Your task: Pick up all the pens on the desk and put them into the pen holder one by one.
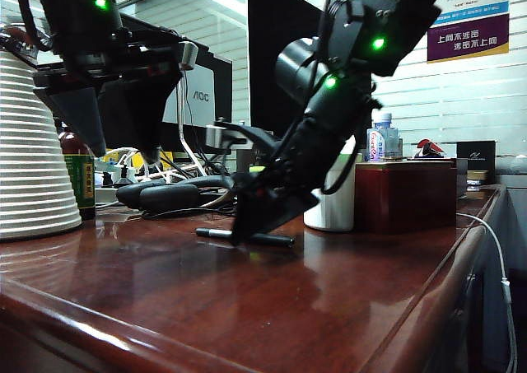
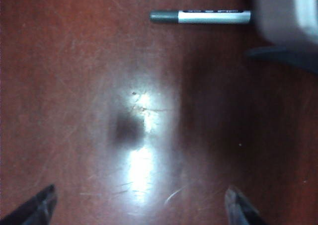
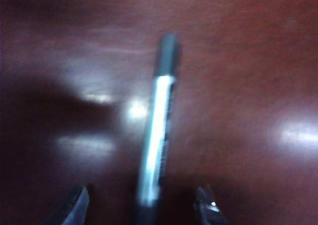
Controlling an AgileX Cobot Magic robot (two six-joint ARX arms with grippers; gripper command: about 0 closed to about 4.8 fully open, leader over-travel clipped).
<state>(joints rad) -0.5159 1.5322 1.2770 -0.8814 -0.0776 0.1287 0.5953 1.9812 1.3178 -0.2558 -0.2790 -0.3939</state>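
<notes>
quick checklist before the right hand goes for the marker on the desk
1. Right hand open, fingertips either side of the marker: ok.
2. Marker flat on the desk, nothing on it: ok.
3. Marker centred in the gap: ok, roughly; picture blurred.
4. Left hand open, empty, over bare desk away from the marker: ok.
5. Pen holder upright behind the right arm: ok.
6. Room inside the holder: cannot tell.

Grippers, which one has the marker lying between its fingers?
The right gripper: its open fingers stand either side of the marker on the desk. The left gripper hangs open over bare desk, the marker well ahead of it.
</notes>
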